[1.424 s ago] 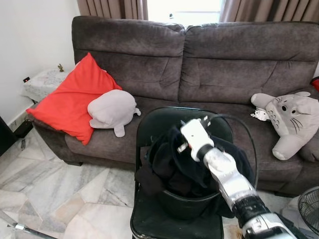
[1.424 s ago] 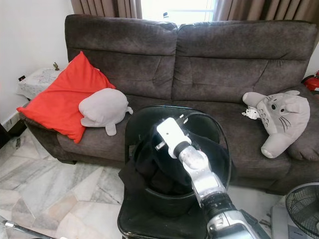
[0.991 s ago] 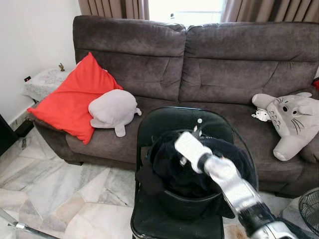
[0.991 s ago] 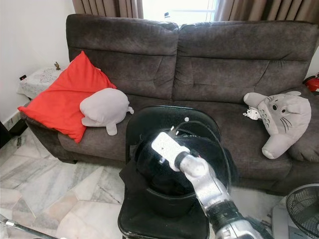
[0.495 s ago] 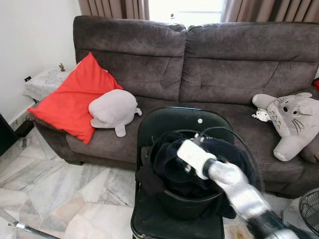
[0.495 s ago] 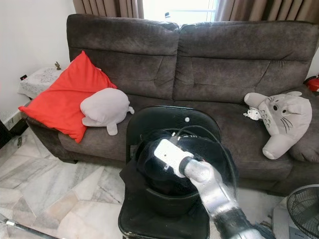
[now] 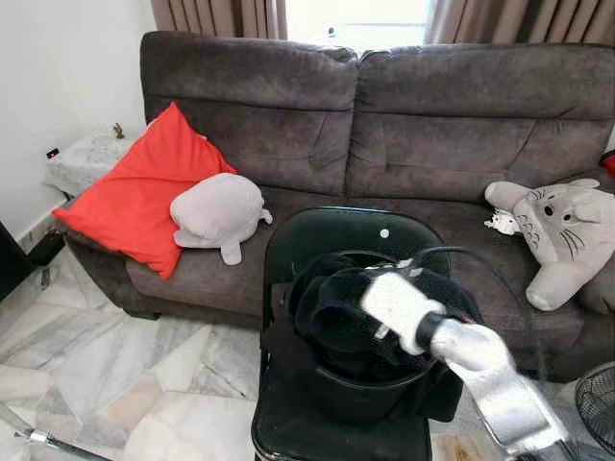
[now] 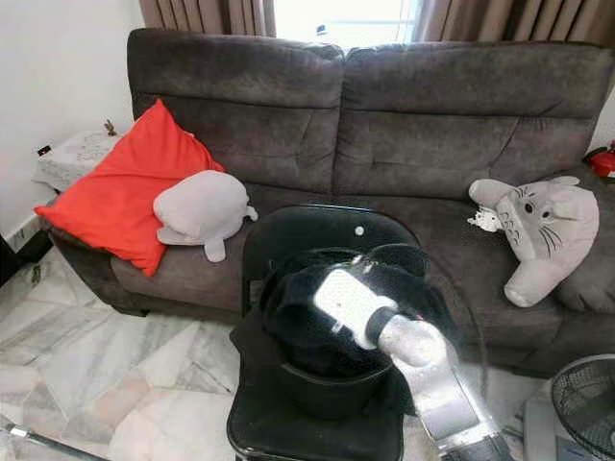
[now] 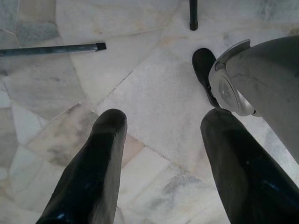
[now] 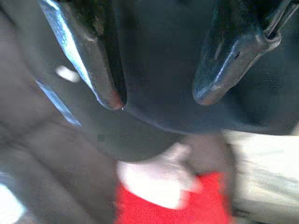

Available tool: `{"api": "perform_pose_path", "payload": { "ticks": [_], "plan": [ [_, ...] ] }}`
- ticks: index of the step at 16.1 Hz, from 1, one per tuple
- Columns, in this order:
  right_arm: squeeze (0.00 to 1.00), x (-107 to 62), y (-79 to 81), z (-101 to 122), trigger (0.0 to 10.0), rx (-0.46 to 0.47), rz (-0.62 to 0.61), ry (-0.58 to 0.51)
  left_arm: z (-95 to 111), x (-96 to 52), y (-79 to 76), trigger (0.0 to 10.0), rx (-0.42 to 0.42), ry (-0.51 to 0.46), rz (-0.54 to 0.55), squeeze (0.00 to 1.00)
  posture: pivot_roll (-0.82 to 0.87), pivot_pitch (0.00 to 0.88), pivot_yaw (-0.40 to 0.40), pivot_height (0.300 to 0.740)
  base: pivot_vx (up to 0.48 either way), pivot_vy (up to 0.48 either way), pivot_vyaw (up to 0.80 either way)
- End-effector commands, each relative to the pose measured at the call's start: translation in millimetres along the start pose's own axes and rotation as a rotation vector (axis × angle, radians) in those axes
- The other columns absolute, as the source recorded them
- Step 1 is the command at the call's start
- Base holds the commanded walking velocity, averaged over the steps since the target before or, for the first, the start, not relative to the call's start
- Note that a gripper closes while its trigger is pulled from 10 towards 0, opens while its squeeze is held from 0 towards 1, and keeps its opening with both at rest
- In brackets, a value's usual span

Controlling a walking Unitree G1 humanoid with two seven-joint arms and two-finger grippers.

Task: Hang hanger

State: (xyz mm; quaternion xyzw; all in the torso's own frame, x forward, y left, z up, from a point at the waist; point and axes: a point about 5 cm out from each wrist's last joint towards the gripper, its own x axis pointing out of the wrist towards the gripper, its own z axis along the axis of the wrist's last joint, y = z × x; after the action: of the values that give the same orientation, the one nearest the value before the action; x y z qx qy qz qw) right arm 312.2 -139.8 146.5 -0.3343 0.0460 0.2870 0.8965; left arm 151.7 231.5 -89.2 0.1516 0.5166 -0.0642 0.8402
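— Over the black chair (image 7: pixel 332 235), what is the right end effector (image 10: pixel 159 100) doing?
— It hangs above the black bucket (image 7: pixel 360 389) that sits on the chair seat, and its two black fingers (image 10: pixel 86 60) stand apart with nothing between them. The arm is blurred in both eye views.
— And the hanger?
— I cannot make one out. Dark clothes (image 7: pixel 336 312) are heaped in the bucket and spill over its rim; anything among them is too dark to tell.
— The left end effector (image 9: pixel 161 140)?
— Idle, pointing down at the marble floor (image 9: pixel 140 84), fingers spread and empty. A grey pole (image 9: pixel 51 48) lies on the floor beyond it.
— What lies farther out?
— Behind the chair is a dark grey sofa (image 7: pixel 384 115). A red cushion (image 7: pixel 144 187) leans at its left end with a grey plush (image 7: pixel 216 213) resting against it, and a grey-and-white plush toy (image 7: pixel 557 230) sits at the right end.
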Motion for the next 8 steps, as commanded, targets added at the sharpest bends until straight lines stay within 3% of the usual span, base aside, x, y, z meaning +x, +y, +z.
{"api": "perform_pose_path", "payload": {
  "ticks": [1,6,7,8],
  "plan": [
    [0.0,-7.0,-11.6,3,10.0,-0.015,-0.131,0.011,-3,-1.0,4.2,10.0,-0.003,0.016,0.009,0.0,0.03,0.008,0.051,0.74,0.0,0.0,0.0],
    [0.0,-17.9,17.4,-8,10.0,-0.034,-0.211,0.051,-3,-0.9,4.8,10.0,0.001,0.016,0.009,0.0,0.03,0.009,0.052,0.74,0.0,0.0,0.0],
    [1.0,-19.3,23.5,-13,10.0,-0.008,-0.224,0.06,-3,-0.9,4.8,10.0,0.001,0.016,0.009,0.0,0.03,0.008,0.05,0.74,0.0,0.0,0.0],
    [1.0,-20.1,26.0,-21,10.0,-0.044,-0.255,0.096,-3,-0.9,4.8,10.0,0.001,0.016,0.009,0.0,0.03,0.008,0.05,0.74,0.0,0.0,0.0]
  ]
}}
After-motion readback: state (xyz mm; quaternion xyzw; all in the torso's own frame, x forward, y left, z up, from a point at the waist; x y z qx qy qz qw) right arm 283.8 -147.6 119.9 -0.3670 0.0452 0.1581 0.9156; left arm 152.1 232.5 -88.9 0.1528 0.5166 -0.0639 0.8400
